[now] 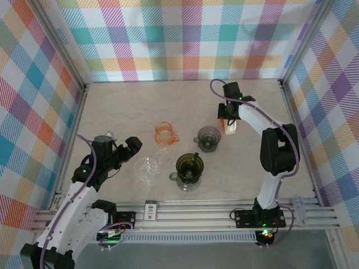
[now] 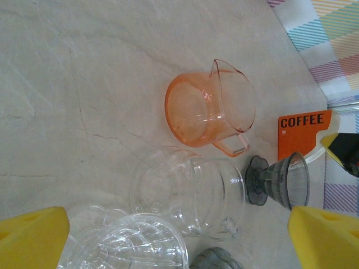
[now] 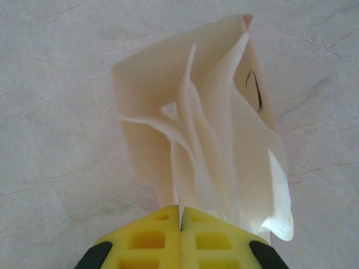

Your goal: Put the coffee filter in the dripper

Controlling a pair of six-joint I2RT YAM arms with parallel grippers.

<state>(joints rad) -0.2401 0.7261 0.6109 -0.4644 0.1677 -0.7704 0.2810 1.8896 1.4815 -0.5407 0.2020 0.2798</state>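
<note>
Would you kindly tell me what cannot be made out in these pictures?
Right wrist: bottom edge of the coffee filter, hidden behind the shut right gripper.
Left wrist: clear dripper, cut off by the bottom edge.
Top external: coffee box, small, partly covered by that gripper.

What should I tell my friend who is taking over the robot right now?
Left gripper: open, holding nothing, hovering by the clear dripper.
Right gripper: shut on a filter at the orange COFFEE pack, far right.
The grey dripper and green dripper sit mid-table.
Done: filter pinched.
Left: pull it out of the pack, carry it to a dripper, set it inside and let go.
</note>
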